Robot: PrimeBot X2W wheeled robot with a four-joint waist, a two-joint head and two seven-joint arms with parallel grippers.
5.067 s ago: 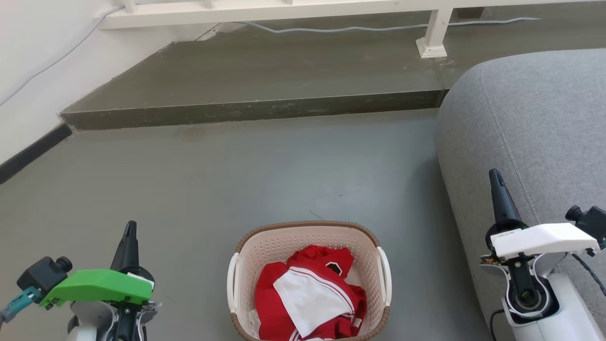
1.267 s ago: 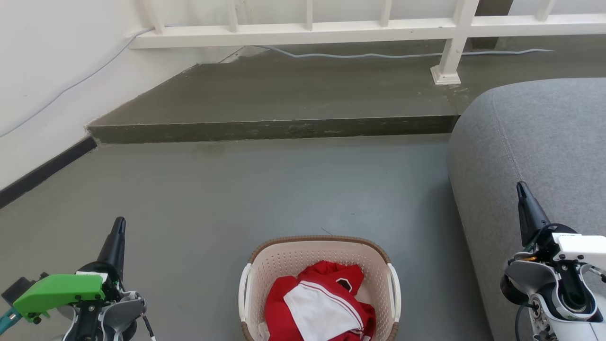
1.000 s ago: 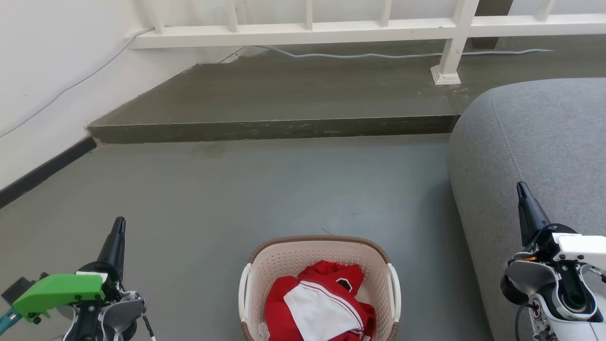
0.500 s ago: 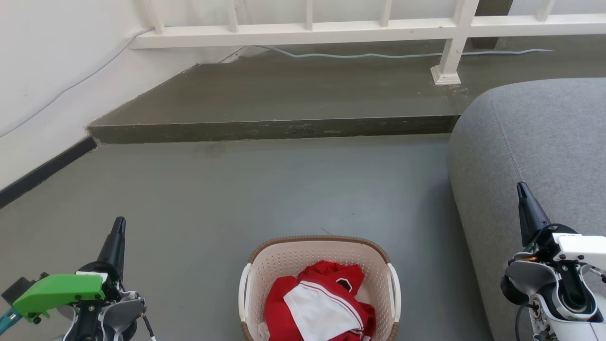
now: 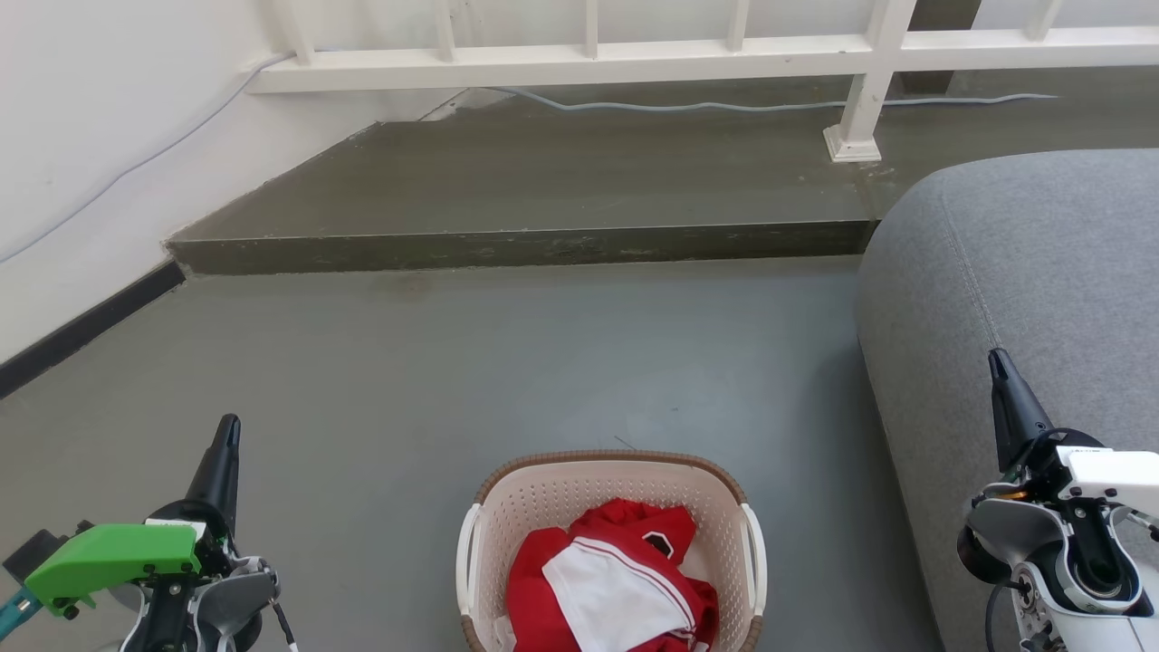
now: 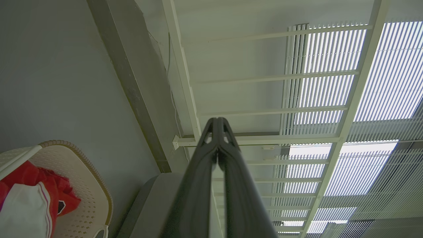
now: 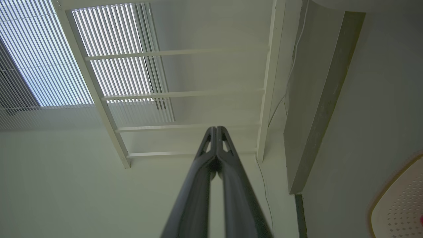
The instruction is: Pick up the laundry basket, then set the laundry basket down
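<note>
Laundry basket [image 5: 579, 493] sits on the grey floor [image 5: 507, 362] at bottom centre of head view, its near end cut off by the frame edge. It has cream perforated walls, a brown woven-look rim and white handles on its L & R sides. Inside is a red & white garment [image 5: 616, 580], bunched up.

Left gripper [image 5: 228, 427] is at lower left over the floor, well apart from the basket, dark fingers pointing up the view, w/ a green cover on the wrist below. Jaws are together: in left wrist view the left gripper [image 6: 218, 121] has its tips pressed against each other. That view also catches a corner of the basket [image 6: 86, 185] w/ the garment [image 6: 26, 198] at lower left.

Right gripper [image 5: 997, 360] is at lower right in front of the grey sofa [image 5: 1023, 272], well apart from the basket's R handle, w/ a white cover on the wrist. Jaws are together here too: in right wrist view the right gripper [image 7: 216, 129] shows its tips meeting. A bit of basket rim & wall [image 7: 396, 205] shows at that view's lower right.

The sofa stands R of the basket w/ a strip of floor btwn them. Beyond the floor is a raised darker step [image 5: 543, 181] w/ a white railing [image 5: 589, 59] on it and a pale cable [image 5: 688, 106] running under the rail. A white wall [image 5: 90, 109] w/ dark skirting is at left. Slatted blinds [image 6: 380, 82] show behind the railing in the wrist views.
</note>
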